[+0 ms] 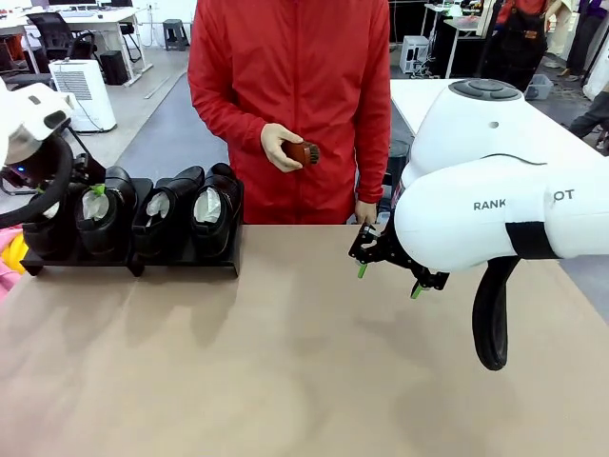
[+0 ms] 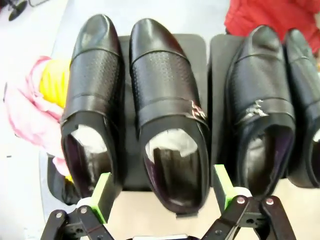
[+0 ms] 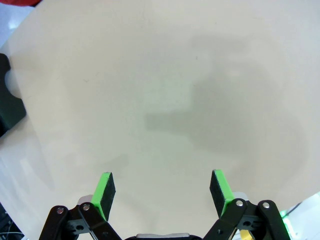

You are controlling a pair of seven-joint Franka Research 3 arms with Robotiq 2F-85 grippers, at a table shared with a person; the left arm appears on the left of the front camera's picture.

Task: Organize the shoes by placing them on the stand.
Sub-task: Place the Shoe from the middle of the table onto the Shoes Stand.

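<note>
Several glossy black shoes with white paper inside stand side by side on the low black stand (image 1: 190, 263) at the table's far left. In the left wrist view my left gripper (image 2: 162, 184) is open, its green pads (image 2: 102, 187) on either side of the heel of the second shoe from the left (image 2: 167, 100), not pressing it. Beside it stand a shoe on the left (image 2: 92, 95) and one on the right panel (image 2: 260, 105). In the front view the left gripper (image 1: 95, 195) hovers over that shoe (image 1: 107, 211). My right gripper (image 1: 390, 272) hangs open and empty above the bare table (image 3: 160, 100).
A person in a red jacket stands at the far edge holding a small brown brush (image 1: 303, 152). A pink and yellow cloth (image 2: 35, 95) lies left of the stand. The stand's corner (image 3: 7, 102) shows at the right wrist view's left edge.
</note>
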